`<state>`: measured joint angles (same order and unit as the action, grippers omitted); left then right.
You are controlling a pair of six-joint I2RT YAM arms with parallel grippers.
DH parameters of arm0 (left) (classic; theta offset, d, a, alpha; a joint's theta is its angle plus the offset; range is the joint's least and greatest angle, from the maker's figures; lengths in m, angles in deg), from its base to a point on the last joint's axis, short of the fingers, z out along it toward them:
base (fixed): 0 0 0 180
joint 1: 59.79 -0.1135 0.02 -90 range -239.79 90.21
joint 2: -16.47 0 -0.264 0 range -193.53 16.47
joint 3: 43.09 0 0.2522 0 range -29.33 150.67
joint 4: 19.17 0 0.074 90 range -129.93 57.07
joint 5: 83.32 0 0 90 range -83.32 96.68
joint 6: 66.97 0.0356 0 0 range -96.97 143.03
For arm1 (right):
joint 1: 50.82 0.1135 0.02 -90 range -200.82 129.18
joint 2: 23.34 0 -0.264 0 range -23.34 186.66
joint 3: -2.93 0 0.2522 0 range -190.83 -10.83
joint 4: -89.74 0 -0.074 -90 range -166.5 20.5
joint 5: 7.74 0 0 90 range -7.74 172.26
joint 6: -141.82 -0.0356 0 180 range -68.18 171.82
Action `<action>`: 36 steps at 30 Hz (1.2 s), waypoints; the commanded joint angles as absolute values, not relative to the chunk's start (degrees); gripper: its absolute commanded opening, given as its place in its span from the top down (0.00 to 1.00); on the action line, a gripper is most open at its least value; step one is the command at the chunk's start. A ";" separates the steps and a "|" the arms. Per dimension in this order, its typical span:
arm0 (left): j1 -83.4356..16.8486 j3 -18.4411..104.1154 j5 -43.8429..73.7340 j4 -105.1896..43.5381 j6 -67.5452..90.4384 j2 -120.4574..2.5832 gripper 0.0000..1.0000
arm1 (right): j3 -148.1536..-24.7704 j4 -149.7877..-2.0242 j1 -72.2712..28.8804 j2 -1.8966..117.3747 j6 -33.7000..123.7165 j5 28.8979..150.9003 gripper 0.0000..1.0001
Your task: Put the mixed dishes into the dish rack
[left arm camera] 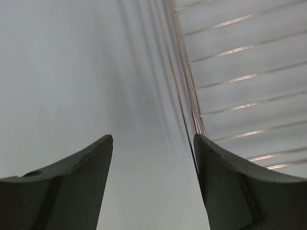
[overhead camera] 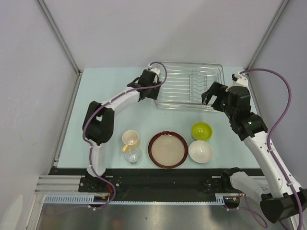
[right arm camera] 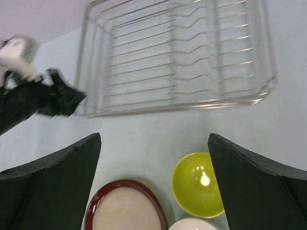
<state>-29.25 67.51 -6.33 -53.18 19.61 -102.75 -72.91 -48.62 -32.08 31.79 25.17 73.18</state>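
Note:
The silver wire dish rack [overhead camera: 189,85] stands at the back of the table and holds nothing. My left gripper [overhead camera: 152,96] is open and empty, low at the rack's left side; in the left wrist view its right finger [left arm camera: 230,187] is against the rack's edge wire [left arm camera: 189,96]. My right gripper [overhead camera: 211,100] is open and empty above the rack's front right edge. In front lie the lime-green bowl [overhead camera: 202,130], white bowl [overhead camera: 200,151], dark red-brown dish [overhead camera: 167,149] with a beige face, cream-yellow mug [overhead camera: 130,138] and clear glass [overhead camera: 132,155].
The right wrist view shows the rack [right arm camera: 177,57], the green bowl [right arm camera: 197,184], the red-brown dish [right arm camera: 124,208] and the left arm [right arm camera: 38,98]. I cannot tell if the beige face is a separate plate. Grey walls close in both table sides.

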 commanded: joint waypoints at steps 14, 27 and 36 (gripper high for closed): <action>-33.60 42.22 -6.41 -60.53 25.49 -82.68 0.30 | -84.91 -48.29 -40.27 60.32 27.30 64.07 0.00; -35.27 29.12 -8.61 -58.33 27.42 -71.95 0.30 | -97.13 -46.71 -41.24 80.09 26.60 70.82 0.07; -35.80 25.95 -10.54 -56.66 28.39 -69.14 0.30 | -107.85 -42.75 -38.61 91.18 28.18 73.73 0.33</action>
